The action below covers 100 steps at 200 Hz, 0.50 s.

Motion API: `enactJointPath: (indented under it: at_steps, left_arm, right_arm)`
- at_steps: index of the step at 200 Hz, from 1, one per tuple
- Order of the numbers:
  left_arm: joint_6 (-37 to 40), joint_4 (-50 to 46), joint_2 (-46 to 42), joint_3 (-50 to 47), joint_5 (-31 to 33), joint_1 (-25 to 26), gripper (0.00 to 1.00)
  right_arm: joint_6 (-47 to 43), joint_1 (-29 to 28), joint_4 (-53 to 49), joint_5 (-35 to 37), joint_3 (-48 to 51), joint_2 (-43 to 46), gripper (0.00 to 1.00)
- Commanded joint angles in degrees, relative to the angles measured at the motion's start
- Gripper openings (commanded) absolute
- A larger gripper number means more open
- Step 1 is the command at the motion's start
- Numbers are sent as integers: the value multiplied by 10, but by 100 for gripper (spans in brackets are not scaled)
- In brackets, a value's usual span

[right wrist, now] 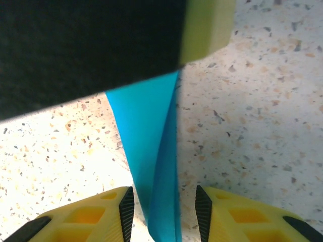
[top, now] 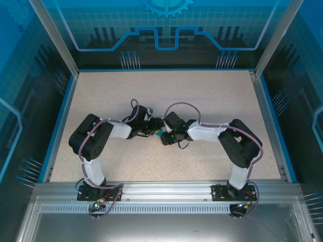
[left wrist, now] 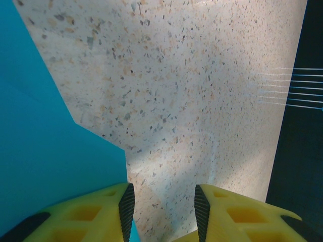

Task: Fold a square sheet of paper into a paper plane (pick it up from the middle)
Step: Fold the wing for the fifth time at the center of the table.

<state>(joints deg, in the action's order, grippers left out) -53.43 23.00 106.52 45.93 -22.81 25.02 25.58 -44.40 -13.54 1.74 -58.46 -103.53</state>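
**Fold step in progress, mid-table**

Top view: left gripper (top: 153, 127) and right gripper (top: 165, 137) are sitting nose to nose over the table (top: 212, 96), with the square sheet of paper (top: 159, 134) peeking out between them.

Left wrist: jaws are standing apart, grasping nothing. The paper is lying beside and under one finger (left wrist: 86, 214).

Right wrist: folded paper is running between parted jaws, unpinched.

Likely mid-crease. The next move is calling for one gripper to pin the paper while the other presses the fold.

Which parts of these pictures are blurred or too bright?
Right wrist view: the dark shape on top is out of focus, the table glares white at lower left. Left wrist view: the near paper is soft. Top view: sharp, even light.
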Motion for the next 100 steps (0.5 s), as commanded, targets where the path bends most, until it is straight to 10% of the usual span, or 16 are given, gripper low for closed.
enactJointPath:
  at_steps: [1, 100]
  left_arm:
    - [21, -51, 11, -5, 6, -5, 40]
    - [25, -57, 4, -2, 3, -5, 40]
  right_arm:
    - [-10, 1, -12, -5, 5, -3, 37]
    - [9, -13, 11, -14, 31, -26, 19]
